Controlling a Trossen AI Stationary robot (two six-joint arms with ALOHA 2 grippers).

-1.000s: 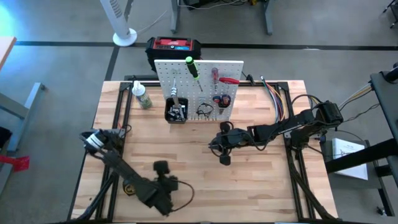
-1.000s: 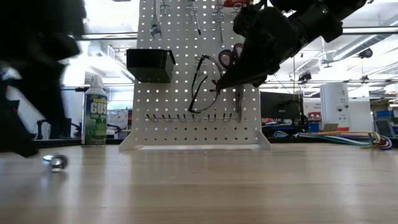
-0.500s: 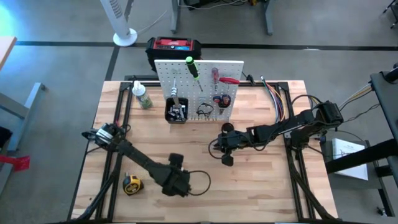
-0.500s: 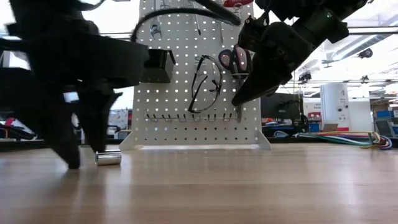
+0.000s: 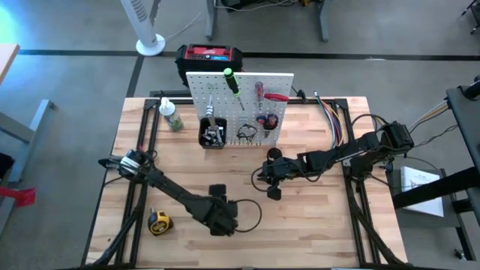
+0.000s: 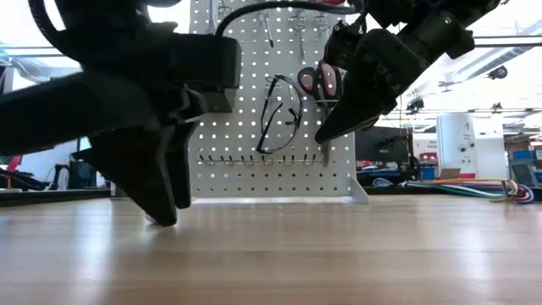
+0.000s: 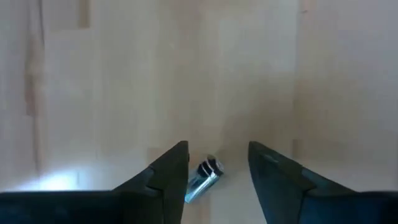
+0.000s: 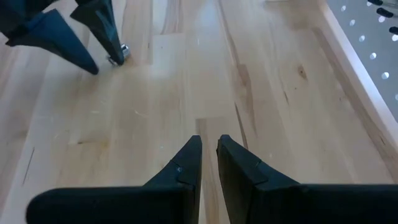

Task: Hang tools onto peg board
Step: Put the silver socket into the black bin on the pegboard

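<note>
The white peg board (image 5: 240,97) stands at the table's far side. It carries a green screwdriver (image 5: 231,81), red-handled tools (image 5: 274,96), glasses (image 6: 279,114) and a black bin (image 5: 212,135). A yellow tape measure (image 5: 158,223) lies near the front left. A small silver cylinder (image 7: 204,177) lies on the wood. My left gripper (image 7: 217,163) is open and points steeply down, one finger on either side of the cylinder. My right gripper (image 8: 209,155) is shut on nothing and hangs above the table's middle right (image 5: 259,178). My left gripper has the silver cylinder lying on the table between its open fingers, close against one fingertip (image 7: 180,163). I cannot tell whether that fingertip touches it.
A green-labelled bottle (image 5: 172,116) stands left of the peg board. A red-and-black box (image 5: 210,56) sits behind it. Coloured cables (image 5: 334,120) run along the far right. Bare wood lies between the two grippers.
My left gripper has moved along the near side toward the table's right edge and has turned about. The silver cylinder has shifted rightward along the table with it. My right gripper has tipped its fingers further down without changing place.
</note>
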